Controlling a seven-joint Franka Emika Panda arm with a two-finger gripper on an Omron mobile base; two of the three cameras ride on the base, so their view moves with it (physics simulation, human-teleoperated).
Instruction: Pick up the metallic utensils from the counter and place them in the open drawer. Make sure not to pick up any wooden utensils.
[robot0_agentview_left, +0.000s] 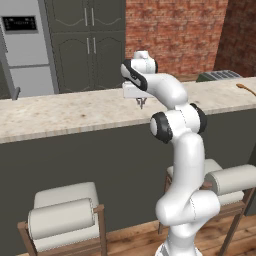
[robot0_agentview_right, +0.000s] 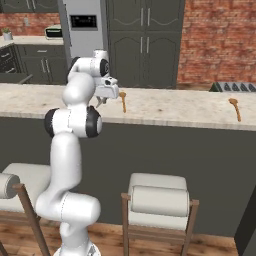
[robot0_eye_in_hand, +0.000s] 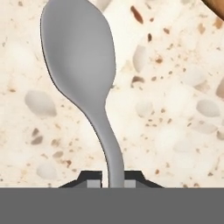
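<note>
The gripper (robot0_agentview_left: 142, 103) hangs down over the counter (robot0_agentview_left: 65, 112), close to its front edge. In the hand view a grey metal spoon (robot0_eye_in_hand: 78, 74) fills the middle, and its thin handle runs down between the two dark finger tips (robot0_eye_in_hand: 92, 180). The jaws are closed on that handle, so the gripper is holding the metal spoon (the big round bowl points away from the hand). From that view I cannot tell if the spoon is touching the stone or is a bit above it.

The base views are too far off to show the metal spoon well. In the left base view there are just thin grey bits under the gripper.

The right base view shows things the left one hides. A wooden spoon (robot0_agentview_right: 122, 100) lies on the counter just beside the gripper (robot0_agentview_right: 101, 102), and a second wooden spoon (robot0_agentview_right: 234, 108) lies well apart, far along the counter. In the left base view one wooden spoon (robot0_agentview_left: 245, 88) peeks in at the edge. A brown corner (robot0_eye_in_hand: 215, 8) shows in the hand view too.
</note>
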